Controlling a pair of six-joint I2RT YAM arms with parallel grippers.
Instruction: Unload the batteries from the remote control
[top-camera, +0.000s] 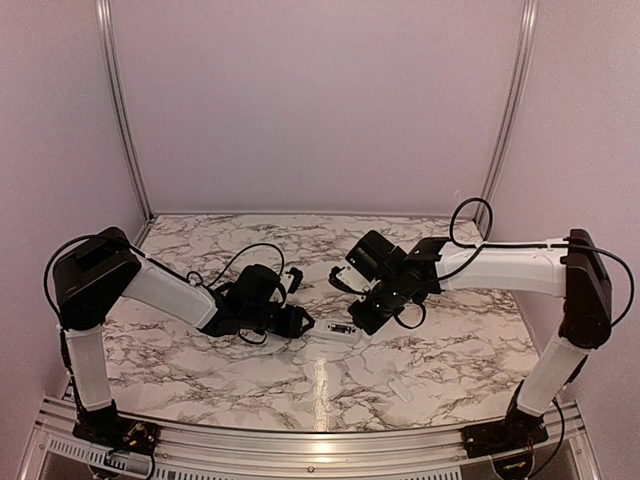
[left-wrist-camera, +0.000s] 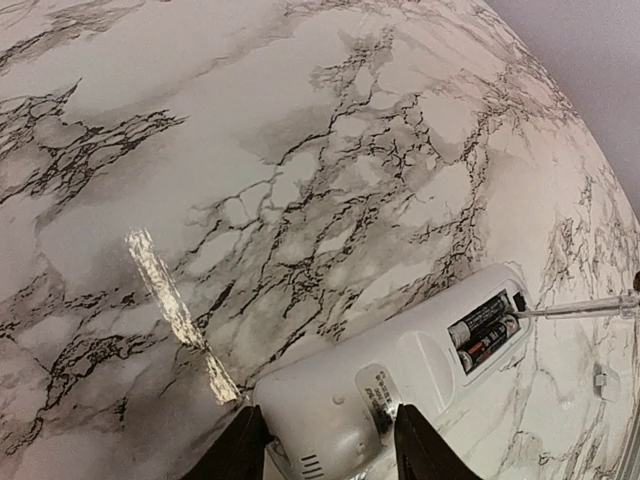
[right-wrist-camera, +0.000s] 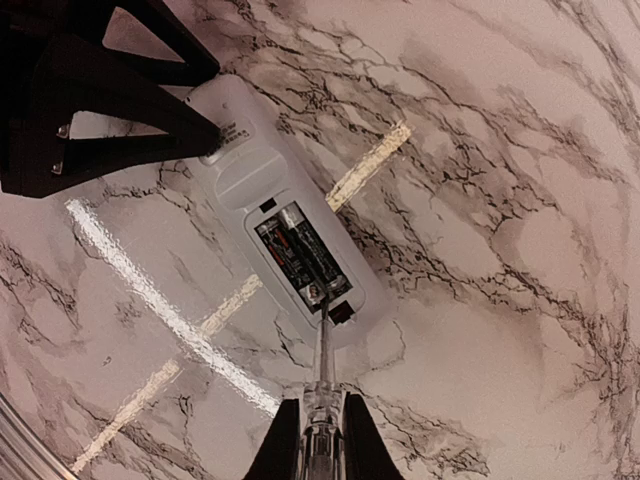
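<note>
White remote control (right-wrist-camera: 243, 172) lies back-up on the tabletop (right-wrist-camera: 500, 200), open recess holding both dark batteries (right-wrist-camera: 301, 256) side by side

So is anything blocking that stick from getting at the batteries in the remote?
Nothing visible does. The remote control has its recess uncovered, with both batteries bare. The stick in the right gripper has its tip at the recess's end, beside the batteries. The left gripper is open around the remote's other end, away from them.

Your marble-patterned white-and-grey desk (left-wrist-camera: 300, 150) looks smooth and glossy. The slim white remote control (right-wrist-camera: 243, 172) looks like smooth plastic, its two small dark batteries (right-wrist-camera: 300, 255) glossy-wrapped; the thin pale stick (right-wrist-camera: 323, 415) has a clear plastic handle.
</note>
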